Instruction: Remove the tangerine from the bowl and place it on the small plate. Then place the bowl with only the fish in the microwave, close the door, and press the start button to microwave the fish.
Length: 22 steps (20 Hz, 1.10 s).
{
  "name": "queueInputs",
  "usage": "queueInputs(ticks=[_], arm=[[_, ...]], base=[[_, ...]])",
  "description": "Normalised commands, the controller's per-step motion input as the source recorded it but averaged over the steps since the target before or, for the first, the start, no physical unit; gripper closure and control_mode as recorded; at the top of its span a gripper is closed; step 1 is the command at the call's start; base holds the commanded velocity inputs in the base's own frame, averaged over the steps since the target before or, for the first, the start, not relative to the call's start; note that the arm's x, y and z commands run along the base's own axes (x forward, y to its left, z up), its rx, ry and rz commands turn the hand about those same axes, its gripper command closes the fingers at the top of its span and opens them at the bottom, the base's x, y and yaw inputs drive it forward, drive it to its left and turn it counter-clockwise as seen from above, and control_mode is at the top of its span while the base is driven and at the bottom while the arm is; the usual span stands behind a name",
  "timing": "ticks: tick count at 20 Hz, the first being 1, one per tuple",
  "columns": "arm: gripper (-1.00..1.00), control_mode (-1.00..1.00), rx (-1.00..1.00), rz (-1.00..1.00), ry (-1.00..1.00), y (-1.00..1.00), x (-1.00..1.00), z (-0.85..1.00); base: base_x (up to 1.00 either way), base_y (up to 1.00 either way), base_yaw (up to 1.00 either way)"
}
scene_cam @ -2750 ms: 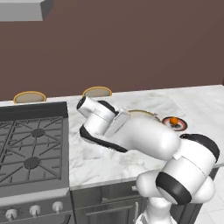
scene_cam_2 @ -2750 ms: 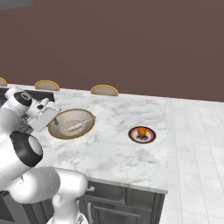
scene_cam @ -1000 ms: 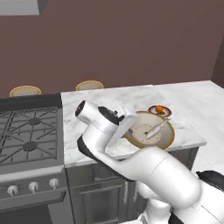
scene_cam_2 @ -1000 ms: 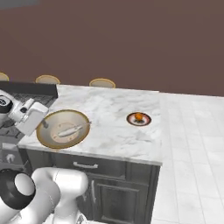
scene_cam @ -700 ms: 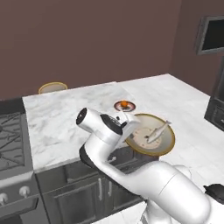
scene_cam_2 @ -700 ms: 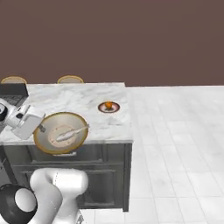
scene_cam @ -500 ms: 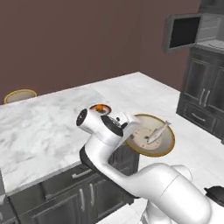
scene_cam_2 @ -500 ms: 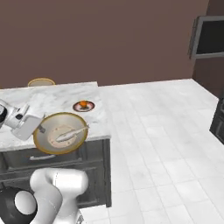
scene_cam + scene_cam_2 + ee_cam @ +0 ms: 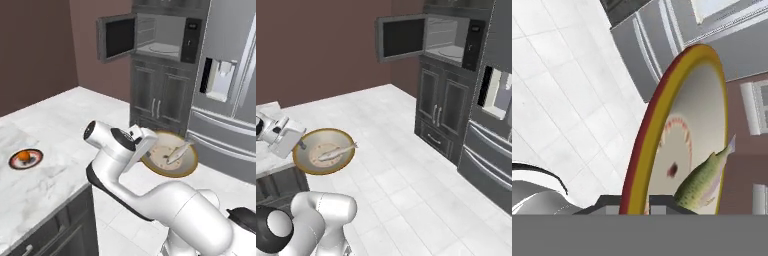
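Change since half a second ago: the base has swung round, so both base views have shifted; the built-in dark grey microwave point(image 9: 165, 42), then cut off at the frame's right edge, now stands fully in view, while the bowl remains carried at the arm's end.

Left base view: microwave cavity open, round white turntable point(image 9: 161, 48) inside, control panel at its right. Wide dark glass door point(image 9: 117, 37) swung out to the microwave's left. Round shallow tan bowl with golden-brown rim point(image 9: 170, 154) held off the surface, in the air below the microwave and in front of the dark cabinets point(image 9: 162, 95); slender silvery-grey fish point(image 9: 178, 152) lying in it. Claw point(image 9: 146, 150) gripping the bowl's near rim. Small dark-centred plate with orange-brown rim point(image 9: 25, 158) on the white marble surface point(image 9: 55, 150), far left of the microwave, bright orange tangerine point(image 9: 24, 156) resting on it. Steel refrigerator point(image 9: 227, 85) right of the microwave.

Right base view: microwave point(image 9: 453, 40) upper right, door point(image 9: 401, 38) open to its left. Bowl point(image 9: 325, 151) with fish point(image 9: 333, 151) low and far left of it, above the tiled floor point(image 9: 406, 190); claw point(image 9: 301, 145) at its rim.

Hand view: bowl rim point(image 9: 657, 120) clamped between the finger tips point(image 9: 608, 202), fish point(image 9: 704, 177) against the cream inside.
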Motion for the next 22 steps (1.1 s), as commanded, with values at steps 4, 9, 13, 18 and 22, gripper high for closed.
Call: queueInputs(ticks=[4,9,13,18,22], arm=[[1.00,1.00,0.00,0.00,0.00,0.00,0.00,0.00],[1.00,1.00,0.00,0.00,0.00,0.00,0.00,0.00],[1.00,1.00,0.00,0.00,0.00,0.00,0.00,0.00],[1.00,1.00,0.00,0.00,0.00,0.00,0.00,0.00],[1.00,1.00,0.00,0.00,0.00,0.00,0.00,0.00]], base=[[0.55,-1.00,-0.41],[0.72,-0.99,-0.18],[0.90,-0.62,0.00],[1.00,-0.48,0.01],[1.00,-0.19,0.00]])
